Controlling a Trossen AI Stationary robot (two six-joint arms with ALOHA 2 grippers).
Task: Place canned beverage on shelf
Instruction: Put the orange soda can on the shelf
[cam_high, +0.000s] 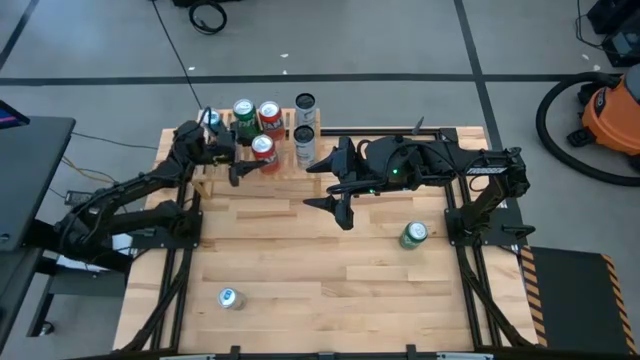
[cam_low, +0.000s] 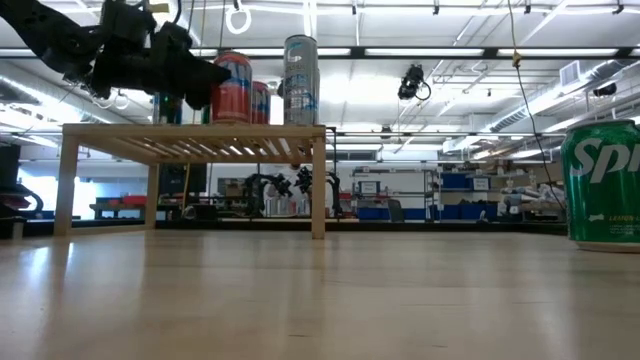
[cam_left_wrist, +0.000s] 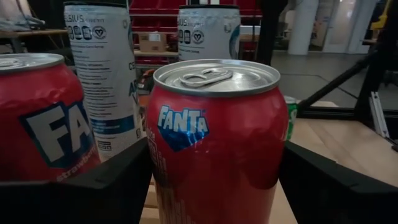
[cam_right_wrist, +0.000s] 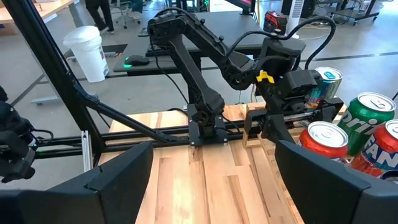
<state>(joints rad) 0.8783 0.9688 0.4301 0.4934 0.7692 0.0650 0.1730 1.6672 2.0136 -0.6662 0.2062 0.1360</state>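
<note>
- Behind the light butcher-block wooden desk (cam_high: 330, 250) the low view shows a big workshop hall with ceiling lights and blue bins.
- At the far edge of the desk stands the low light-wood slatted shelf (cam_low: 195, 140), with several cans already on it.
- From the left side the left arm reaches to the shelf, bent at its elbow; the left end effector (cam_high: 250, 160) is at the shelf's near edge.
- Its two dark fingers (cam_left_wrist: 106, 183) stand on both sides of the red Fanta can with a silver top (cam_left_wrist: 214, 137), pinching it upright on the shelf.
- Just beside it are a second red Fanta can (cam_left_wrist: 40, 124) and two tall white Celsius cans (cam_left_wrist: 102, 74); a green can stands further back on the shelf.
- Over the middle of the desk the right arm stretches flat; the right end effector (cam_high: 335, 190) has its fingers spread and holds nothing.
- On the desk near the right arm stands a green Sprite can (cam_high: 413, 235), cut off at the low view's edge.
- Near the front edge of the desk there is a small silver-blue can (cam_high: 229, 297); its label I cannot make out.
</note>
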